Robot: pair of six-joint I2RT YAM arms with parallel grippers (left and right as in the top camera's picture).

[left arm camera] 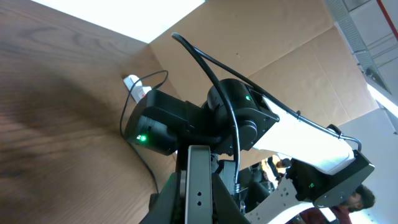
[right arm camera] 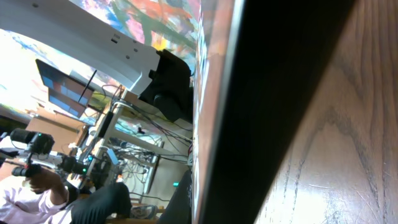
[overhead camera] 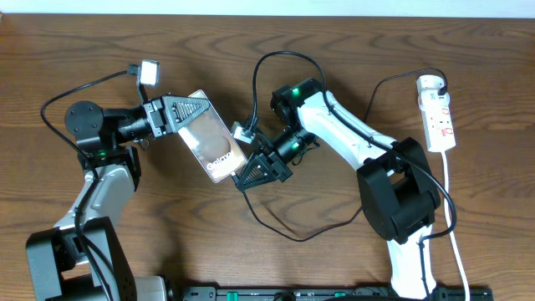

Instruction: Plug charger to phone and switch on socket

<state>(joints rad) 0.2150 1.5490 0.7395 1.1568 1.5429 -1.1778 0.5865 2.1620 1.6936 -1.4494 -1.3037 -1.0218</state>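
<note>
Two arms meet mid-table over a phone, seen from the robot's side of the bench. Nearest, the charger (overhead camera: pixel 292 237), a thin blk cable, lies in a loose loop on the wood table (overhead camera: pixel 100 42), running from under the R arm up toward the R gripper (overhead camera: pixel 248 174). That gripper's fingers are pressed together, right at the phone's lower end; the connector tip itself can't be made out, so can't tell if it's pinched or already in the port. The phone (overhead camera: pixel 216 144) is held off the table, tilted diagonally w/ its white lettering facing up, btwn the two grippers. Its upper end is clamped in the L gripper (overhead camera: pixel 191 110), jaws closed on it. From the R wrist cam the phone's dark edge cuts down the middle of the view, wood grain beside it. Farther back, at the table's R side, the socket (overhead camera: pixel 437 117) lies flat, well apart from the phone, a blk plug seated at its far end and its white cord (overhead camera: pixel 451 209) trailing back toward the near edge.
</note>
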